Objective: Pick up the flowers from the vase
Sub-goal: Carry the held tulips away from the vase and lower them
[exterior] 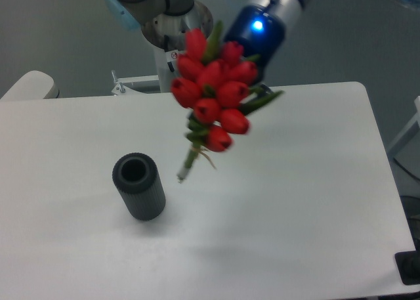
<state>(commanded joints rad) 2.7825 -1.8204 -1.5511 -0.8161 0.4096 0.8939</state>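
Observation:
A bunch of red tulip flowers with green leaves hangs in the air above the white table, its short stem end pointing down-left, clear of the vase. My gripper is behind the bunch and shut on it; the fingers are mostly hidden by buds and leaves. A blue light glows on the gripper body. The dark grey ribbed vase stands upright on the table to the lower left, its round top hole showing nothing inside.
The arm's base column rises behind the table's far edge. A pale rounded object sits off the table's far left corner. A dark item lies at the bottom right edge.

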